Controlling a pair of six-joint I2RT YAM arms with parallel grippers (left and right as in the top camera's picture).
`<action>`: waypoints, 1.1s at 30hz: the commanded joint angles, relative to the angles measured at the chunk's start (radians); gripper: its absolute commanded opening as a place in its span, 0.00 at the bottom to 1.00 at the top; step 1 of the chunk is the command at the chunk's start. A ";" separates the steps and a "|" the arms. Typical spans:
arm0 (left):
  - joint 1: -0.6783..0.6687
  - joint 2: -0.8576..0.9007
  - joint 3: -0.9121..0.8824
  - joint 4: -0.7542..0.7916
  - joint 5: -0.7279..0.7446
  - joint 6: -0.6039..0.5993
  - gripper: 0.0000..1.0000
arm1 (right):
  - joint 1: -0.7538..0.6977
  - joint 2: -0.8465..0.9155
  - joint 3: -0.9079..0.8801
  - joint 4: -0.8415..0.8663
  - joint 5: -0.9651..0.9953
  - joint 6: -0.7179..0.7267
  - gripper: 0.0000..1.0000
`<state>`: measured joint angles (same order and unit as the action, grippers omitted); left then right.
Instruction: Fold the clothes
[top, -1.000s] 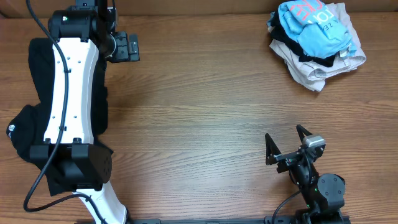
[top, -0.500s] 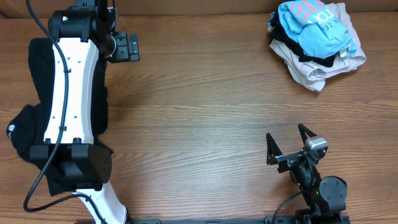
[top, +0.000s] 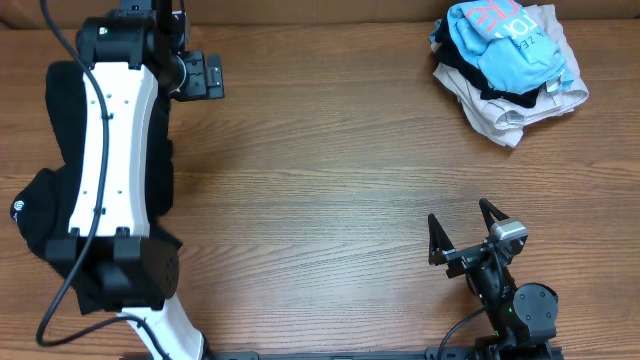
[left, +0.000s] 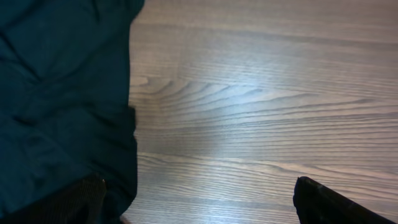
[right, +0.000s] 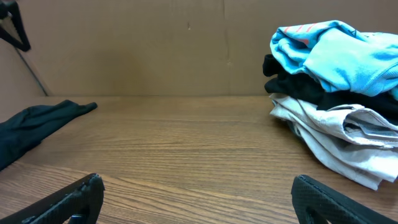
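White logo on black shirt, overhead only

A brown wood-grain bench fills the overhead view, its grain running left to right. In its far right corner lies a crumpled beige cloth garment, with a rumpled black cloth garment resting on top of it. Behind the bench stands a plain brown board wall.

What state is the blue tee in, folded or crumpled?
Crumpled: the light blue T-shirt lies bunched and creased on top of the beige and black bundle.
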<state>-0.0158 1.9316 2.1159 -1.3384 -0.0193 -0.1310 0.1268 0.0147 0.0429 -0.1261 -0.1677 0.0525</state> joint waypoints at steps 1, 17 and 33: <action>-0.028 -0.183 0.005 0.004 0.009 0.012 1.00 | 0.002 -0.012 -0.011 0.006 0.010 0.004 1.00; -0.010 -0.835 -0.621 0.365 0.077 0.011 1.00 | 0.002 -0.012 -0.011 0.006 0.010 0.004 1.00; -0.010 -1.600 -1.823 1.381 0.114 0.012 1.00 | 0.002 -0.012 -0.011 0.006 0.010 0.004 1.00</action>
<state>-0.0307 0.4191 0.4385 -0.0303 0.0868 -0.1276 0.1268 0.0147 0.0395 -0.1242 -0.1677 0.0525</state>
